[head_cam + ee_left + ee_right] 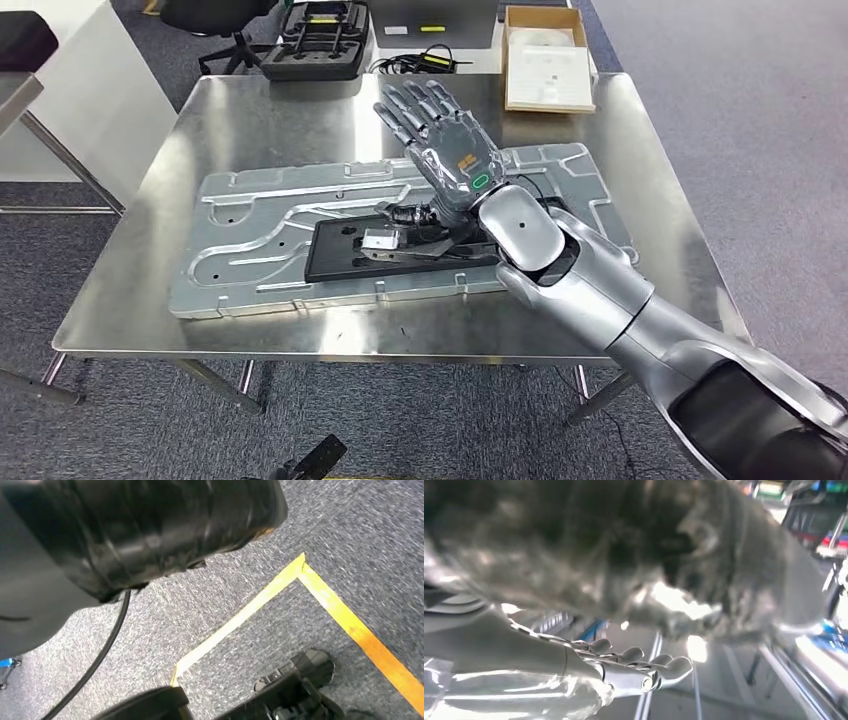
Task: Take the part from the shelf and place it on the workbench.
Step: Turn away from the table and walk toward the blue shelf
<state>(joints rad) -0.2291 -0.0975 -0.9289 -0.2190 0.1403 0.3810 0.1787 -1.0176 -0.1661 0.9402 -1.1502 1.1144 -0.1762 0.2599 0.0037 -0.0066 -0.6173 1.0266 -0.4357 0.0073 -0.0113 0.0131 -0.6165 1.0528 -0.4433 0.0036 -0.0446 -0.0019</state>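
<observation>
Nearest in, rising over the near edge of the large silver pressed-metal panel: silver right arm, wrist low across the panel's middle. Right under that wrist, lying flat on the panel: black rectangular plate. Probably the part in question, already down on the stainless steel bench by way of the panel.

Further along, over the panel's far edge: right hand, fingers stretched wide and flat, gripping nothing, thumb tucked down close to the plate. Touching it or not? Can't tell, wrist in the way.

Left hand hanging by the grey carpet, well clear of the panel, a dark blur. Impossible to say how open.

Risk now, as judged: catching on the way out. Pulling back low could hook the thumb or wrist on the plate's edge and drag it across the slick panel, maybe off its near edge. Sweeping sideways could nudge the panel itself on the smooth steel.

Beyond the panel's far side: flat cardboard box on the bench corner and a black moulded case past it. Both in line with any overshoot forward.
</observation>
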